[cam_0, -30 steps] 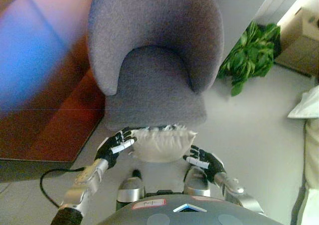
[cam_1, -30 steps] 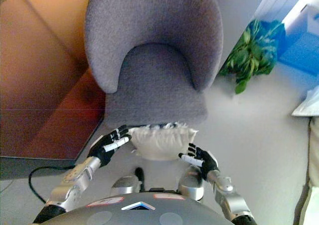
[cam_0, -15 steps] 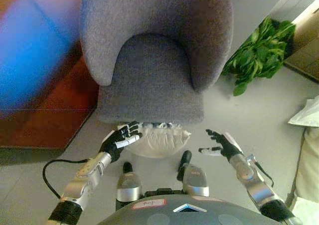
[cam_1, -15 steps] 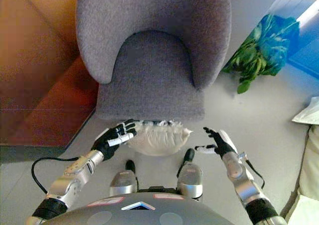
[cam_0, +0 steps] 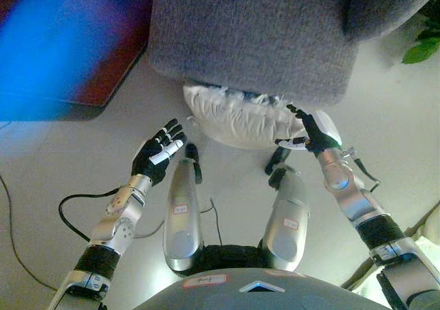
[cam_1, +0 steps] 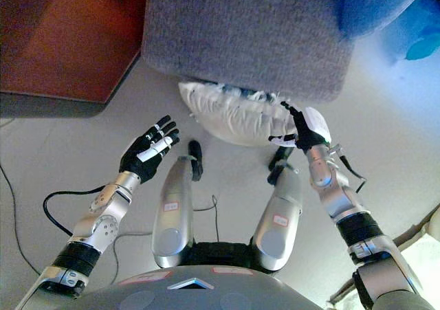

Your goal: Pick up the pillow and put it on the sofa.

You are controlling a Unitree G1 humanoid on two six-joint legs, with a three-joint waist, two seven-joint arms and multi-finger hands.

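A white fringed pillow [cam_0: 237, 115] lies on the floor against the front edge of the grey armchair [cam_0: 254, 35]. My left hand [cam_0: 157, 157] is open, fingers spread, to the left of the pillow and apart from it. My right hand [cam_0: 311, 131] is open at the pillow's right end, close to it or just touching. The pillow also shows in the right eye view [cam_1: 234, 113], with the left hand [cam_1: 147, 152] and right hand [cam_1: 302, 128] on either side.
A dark red-brown piece of furniture stands at the left. A green plant leaf [cam_0: 425, 49] shows at the right edge beside the armchair. Pale floor [cam_0: 69, 159] lies around me.
The camera has tilted down, so the armchair fills the top. My left hand has come away from the pillow's left end. My right hand has closed in on its right end.
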